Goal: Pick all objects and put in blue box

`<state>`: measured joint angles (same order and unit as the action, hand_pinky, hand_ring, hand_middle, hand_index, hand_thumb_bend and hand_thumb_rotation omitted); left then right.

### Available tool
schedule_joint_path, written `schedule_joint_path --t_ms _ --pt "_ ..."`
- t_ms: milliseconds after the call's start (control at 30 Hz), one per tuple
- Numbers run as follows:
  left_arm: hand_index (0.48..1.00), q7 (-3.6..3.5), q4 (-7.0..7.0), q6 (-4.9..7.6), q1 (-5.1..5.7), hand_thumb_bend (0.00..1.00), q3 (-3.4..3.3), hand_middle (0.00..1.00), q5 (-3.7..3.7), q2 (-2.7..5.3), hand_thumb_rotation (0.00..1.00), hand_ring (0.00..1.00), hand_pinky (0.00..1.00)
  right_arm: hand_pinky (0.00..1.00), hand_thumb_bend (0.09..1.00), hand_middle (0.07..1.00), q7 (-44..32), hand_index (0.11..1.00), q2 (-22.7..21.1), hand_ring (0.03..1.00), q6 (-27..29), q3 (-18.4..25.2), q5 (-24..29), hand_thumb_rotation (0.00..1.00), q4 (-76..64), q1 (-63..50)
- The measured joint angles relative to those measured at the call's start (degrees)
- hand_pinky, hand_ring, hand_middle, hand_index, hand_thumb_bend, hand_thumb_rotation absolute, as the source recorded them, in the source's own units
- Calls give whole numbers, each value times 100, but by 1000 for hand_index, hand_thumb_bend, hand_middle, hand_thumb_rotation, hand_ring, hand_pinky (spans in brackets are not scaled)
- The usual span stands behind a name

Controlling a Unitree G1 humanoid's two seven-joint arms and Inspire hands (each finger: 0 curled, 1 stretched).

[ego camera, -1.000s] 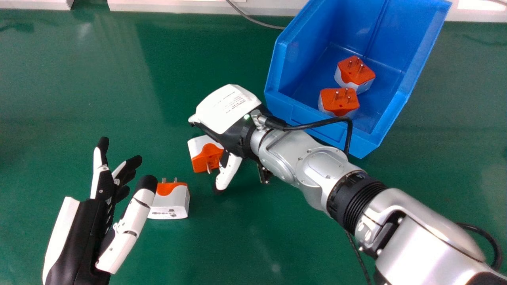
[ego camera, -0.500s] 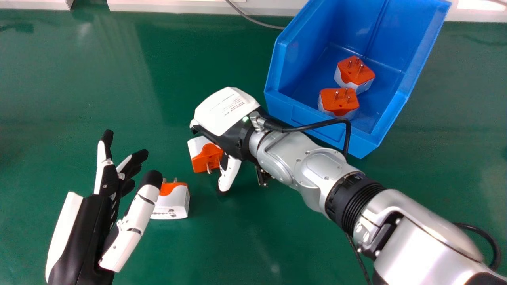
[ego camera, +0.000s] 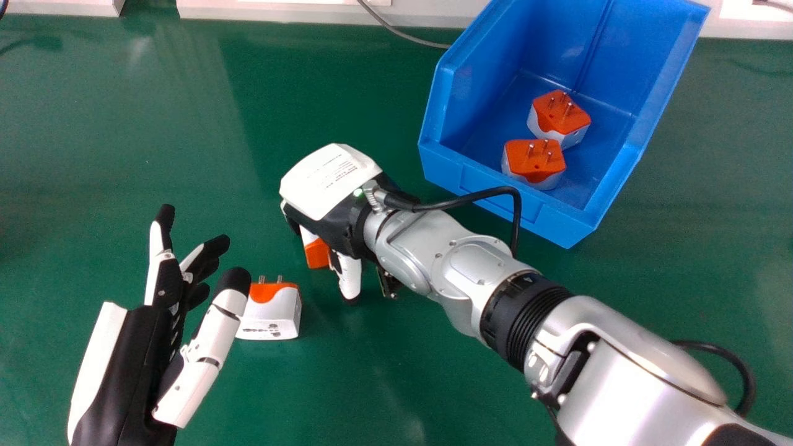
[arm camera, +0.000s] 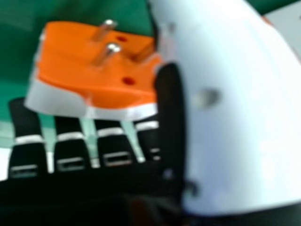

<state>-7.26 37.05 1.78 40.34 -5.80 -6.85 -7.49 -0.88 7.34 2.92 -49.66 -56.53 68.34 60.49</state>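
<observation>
- With the right hand, shifted left across the head view over the past second, away from the blue box, covering more of the plug adapter below
- Had the fingers straight and apart in the right hand view, with the thumb close by the adapter; could not tell firm contact
- Placed that adapter between thumb and fingers, apparently on the green table; noted no clear shift of its own
- Took this for lining up a grasp; judged closing to be next, then a lift toward the box, with a risk of slipping on the pins
- Saw the second loose adapter on the table, just beside the left hand, spread wide
- Counted two boxed adapters; judged the job about half done, with two to go
</observation>
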Motion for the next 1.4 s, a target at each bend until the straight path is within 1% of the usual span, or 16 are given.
schedule_joint_path --t_ms 100,200,300,333,367,500,533,667,733,833,933,1000,1100,1200,1300,1400 --pt "905 0 2 -3 3 381 0 914 1 0 813 927 929 151 525 464 -213 497 40 223 -14 124 220 2 121 86" --pt "906 -2 1 -2 -11 381 4 913 0 -2 817 926 926 189 523 465 -587 505 90 280 -92 216 384 0 209 283" --pt "905 -3 -10 0 -13 386 -10 912 1 -8 819 923 921 230 518 452 -502 525 16 339 71 274 463 0 237 298" --pt "906 -4 -15 2 -20 387 -10 912 1 -12 820 920 913 244 533 467 -502 644 -29 367 138 295 507 0 245 290" --pt "906 -4 -24 2 -29 387 -11 911 1 -15 819 919 909 246 541 476 -504 695 -66 374 174 325 546 0 249 285" --pt "906 -6 -24 4 -77 393 -9 912 6 -17 813 923 918 238 551 480 -580 642 -87 348 163 358 628 0 356 284" --pt "906 -6 -24 4 -75 391 -9 912 7 -17 812 923 920 229 537 480 -582 569 -87 332 161 364 632 0 364 284" --pt "904 -6 -24 3 -67 386 -10 909 8 -16 804 922 924 222 515 434 -488 544 -126 334 272 350 621 0 352 263" --pt "905 -6 -25 2 -69 381 -10 911 8 -16 808 923 924 221 519 466 -534 510 -116 332 245 334 619 0 351 264" --pt "906 -7 -31 3 -102 385 -12 912 12 -17 810 924 927 255 516 445 -568 535 -109 381 221 329 621 0 342 274" --pt "904 -7 -57 2 -127 385 -17 910 14 -20 806 922 922 251 507 469 -520 560 -172 369 293 377 659 0 238 209" --pt "903 -7 -85 2 -150 376 -35 910 12 -25 805 920 912 267 506 470 -398 563 -263 375 360 487 714 0 67 64" --pt "902 -7 -168 -1 -229 368 -67 912 18 -31 798 920 911 291 509 468 -223 554 -437 391 473 695 898 0 -292 -219" --pt "901 -9 -270 -8 -329 362 -141 912 23 -43 794 920 917 294 510 473 -72 546 -653 393 536 738 899 0 -792 -517" --pt "901 -16 -320 -84 -424 373 -194 915 39 -58 804 927 934 318 513 497 -78 516 -868 401 523 823 906 0 -1403 -764" --pt "904 -23 -449 -128 -554 392 -259 922 52 -101 831 936 949 309 510 500 -213 525 -1100 394 488 995 993 0 -2102 -1014"
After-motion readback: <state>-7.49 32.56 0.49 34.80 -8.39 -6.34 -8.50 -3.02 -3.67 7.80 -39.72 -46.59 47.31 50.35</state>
